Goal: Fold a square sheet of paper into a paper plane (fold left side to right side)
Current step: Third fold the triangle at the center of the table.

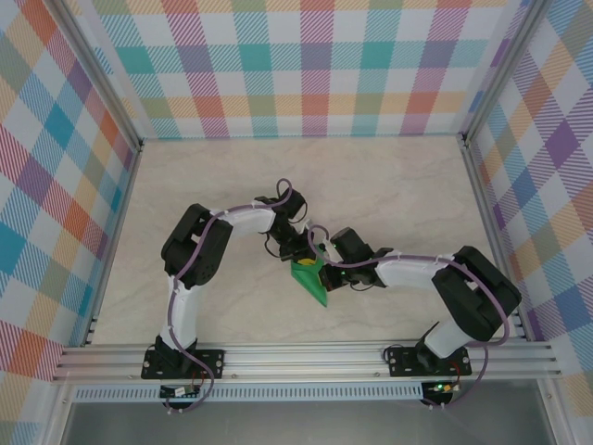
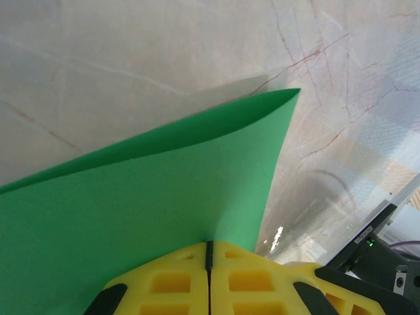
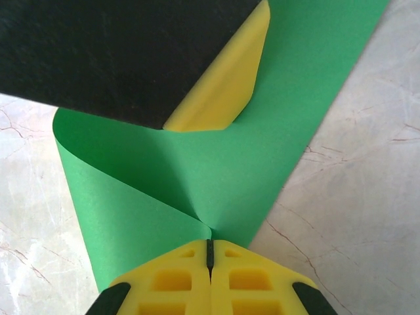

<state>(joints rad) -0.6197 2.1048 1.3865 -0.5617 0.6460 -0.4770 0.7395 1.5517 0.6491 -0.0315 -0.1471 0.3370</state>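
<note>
As both arms meet over the middle of the marble-patterned worktop (image 1: 398, 185), the left hand (image 1: 295, 252) and the right hand (image 1: 334, 271) are each clamped on the green sheet of paper (image 1: 311, 281), which the overhead view shows between them as a narrow pointed shape. Seen from the left wrist, the yellow fingers are pressed together with the sheet's edge caught in the seam and the paper arching away in a soft curve. From the right wrist, that hand's own pads are likewise together on a corner where two plies meet, while one of the left hand's fingers (image 3: 226, 79) grips the sheet further along. The paper is looped over rather than creased, the bend on the left side rounded and open. Whether the lower ply lies flat on the worktop cannot be told.

By the look of it, the left-to-right fold is part-way done. To finish it well, the upper ply should be carried across until its free edge lies square on the edge beneath. Both pinches should stay firm, so the thin sheet cannot slip or skew. Only then should the loop be lowered and pressed flat, working outward from the middle of the bend. A hurried press risks a slanted crease or a buckle
</note>
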